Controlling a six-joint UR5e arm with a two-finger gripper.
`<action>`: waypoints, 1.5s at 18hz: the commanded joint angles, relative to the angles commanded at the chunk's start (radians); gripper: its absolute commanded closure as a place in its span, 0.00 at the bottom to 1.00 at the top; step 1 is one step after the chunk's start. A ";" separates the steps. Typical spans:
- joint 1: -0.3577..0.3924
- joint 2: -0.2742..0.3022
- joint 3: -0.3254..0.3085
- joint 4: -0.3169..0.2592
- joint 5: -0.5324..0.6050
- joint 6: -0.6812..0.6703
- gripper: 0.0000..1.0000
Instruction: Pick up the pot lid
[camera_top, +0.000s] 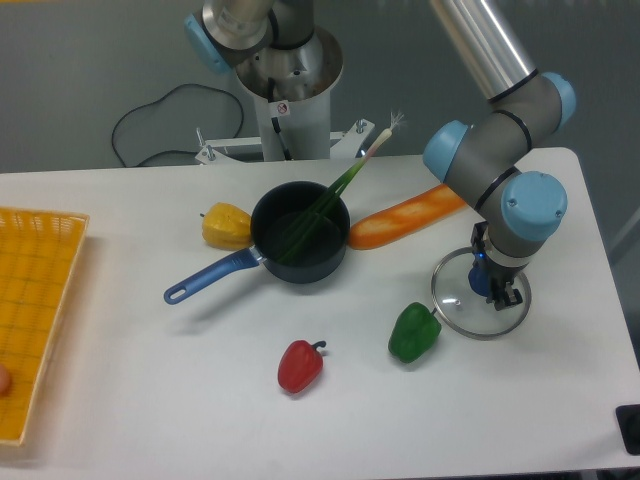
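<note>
My gripper (490, 277) reaches down from the upper right over the pot lid (462, 306), a clear round lid with a thin rim and a blue knob. Its fingers are at the knob and appear shut on it, hiding part of it. The lid looks flat, at table level; whether any gap lies beneath it cannot be told.
Left of the lid lies a green pepper (413, 333), close to its rim. Behind are an orange baguette-like item (405, 218) and a black pot (338, 255) holding a leek. A red pepper (300, 367), yellow pepper (226, 227) and orange crate (22, 225) are farther left.
</note>
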 joint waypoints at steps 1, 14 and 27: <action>0.000 0.000 0.002 0.000 0.003 0.002 0.59; 0.008 0.100 0.075 -0.192 0.000 0.002 0.60; -0.003 0.230 0.075 -0.376 -0.057 -0.063 0.60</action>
